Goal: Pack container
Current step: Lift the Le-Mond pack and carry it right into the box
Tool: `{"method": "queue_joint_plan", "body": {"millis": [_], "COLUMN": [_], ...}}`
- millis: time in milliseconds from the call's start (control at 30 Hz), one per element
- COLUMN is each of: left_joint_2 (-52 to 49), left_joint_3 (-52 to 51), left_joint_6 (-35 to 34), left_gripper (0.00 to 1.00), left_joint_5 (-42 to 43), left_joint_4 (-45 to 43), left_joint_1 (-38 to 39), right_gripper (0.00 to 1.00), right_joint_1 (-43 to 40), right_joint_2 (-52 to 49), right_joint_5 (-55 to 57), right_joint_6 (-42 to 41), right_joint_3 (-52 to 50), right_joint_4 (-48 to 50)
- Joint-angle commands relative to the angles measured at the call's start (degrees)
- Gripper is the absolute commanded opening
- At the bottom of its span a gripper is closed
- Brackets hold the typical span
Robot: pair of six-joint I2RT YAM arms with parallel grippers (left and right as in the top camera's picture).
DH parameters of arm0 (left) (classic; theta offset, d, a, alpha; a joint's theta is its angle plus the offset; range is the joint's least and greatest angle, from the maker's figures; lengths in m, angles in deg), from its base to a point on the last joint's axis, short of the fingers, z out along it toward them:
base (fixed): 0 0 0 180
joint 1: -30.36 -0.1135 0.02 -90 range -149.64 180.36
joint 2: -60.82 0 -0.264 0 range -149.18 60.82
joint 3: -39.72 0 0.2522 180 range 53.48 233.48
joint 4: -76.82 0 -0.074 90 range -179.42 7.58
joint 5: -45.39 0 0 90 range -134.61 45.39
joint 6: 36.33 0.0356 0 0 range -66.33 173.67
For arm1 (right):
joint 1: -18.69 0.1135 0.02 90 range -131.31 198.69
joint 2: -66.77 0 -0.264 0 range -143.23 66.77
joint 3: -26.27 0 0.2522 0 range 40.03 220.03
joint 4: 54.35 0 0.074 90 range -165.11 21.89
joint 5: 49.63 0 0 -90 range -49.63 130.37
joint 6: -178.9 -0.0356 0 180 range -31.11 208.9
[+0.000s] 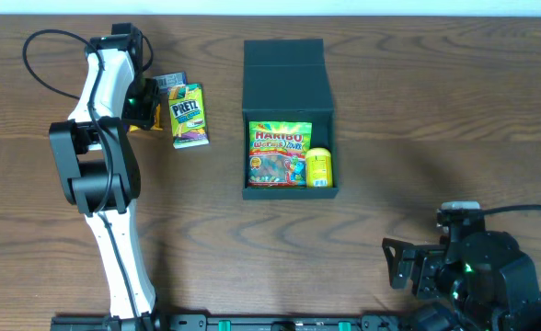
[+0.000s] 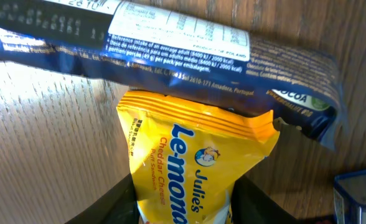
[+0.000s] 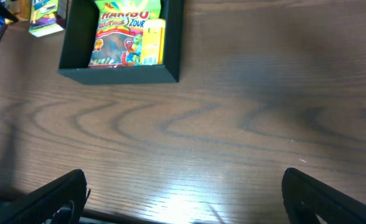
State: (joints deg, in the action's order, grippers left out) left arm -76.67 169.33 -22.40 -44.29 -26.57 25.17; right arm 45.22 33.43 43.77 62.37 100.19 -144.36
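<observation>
Container (image 1: 289, 193): mid-table (image 1: 418, 110), lid flap folded back, well apart from both arms.
Inside: gummy bag (image 1: 278, 154), yellow tube (image 1: 319, 167) touching its right side.
Left gripper (image 2: 183, 205): straddles a yellow snack packet (image 2: 195, 149); whether it is clenched on it cannot be told.
Right gripper (image 3: 186, 199): released, empty.

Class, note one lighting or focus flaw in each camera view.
Overhead: even light, soft shadow on the table right of the container. Left wrist: glare whitens the table; blue packet print blurs. Right wrist: glare low on the table; end effector fingers soft.
</observation>
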Motion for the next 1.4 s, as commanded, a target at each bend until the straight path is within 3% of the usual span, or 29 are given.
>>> {"method": "queue_joint_plan", "body": {"millis": [0,133,233,533,833,1167,1367], "left_joint_2": [-1.09,-1.09,-1.09,0.2,8.37,15.19,15.15], "left_joint_3": [0.28,0.28,0.28,0.35,0.35,0.35,0.35], "left_joint_6": [1.7,2.97,4.85,9.07,16.37,27.19,23.56], "left_gripper": [0.43,0.35,0.22,0.07,0.06,0.06,0.06], "left_joint_5": [-2.97,-3.28,-3.21,-0.66,-5.35,-8.55,-4.72], "left_joint_4": [0.33,0.35,0.33,1.31,0.31,-2.62,-5.2], "left_joint_1": [-0.04,0.02,0.02,0.09,4.55,19.85,29.22], "right_gripper": [0.99,0.99,0.99,0.99,0.99,0.99,0.99], "right_joint_1": [-0.26,-0.26,-0.26,-0.26,-0.26,-0.26,-0.26], "right_joint_2": [0.07,0.07,0.07,0.07,0.07,0.07,0.07], "right_joint_5": [0.2,0.2,0.2,0.2,0.2,0.2,0.2], "right_joint_6": [0.66,0.66,0.66,0.66,0.66,0.66,0.66], "right_joint_3": [0.55,0.55,0.55,0.55,0.52,0.55,0.55], "right_joint_4": [-0.07,-0.07,-0.07,-0.07,-0.07,-0.07,-0.07]}}
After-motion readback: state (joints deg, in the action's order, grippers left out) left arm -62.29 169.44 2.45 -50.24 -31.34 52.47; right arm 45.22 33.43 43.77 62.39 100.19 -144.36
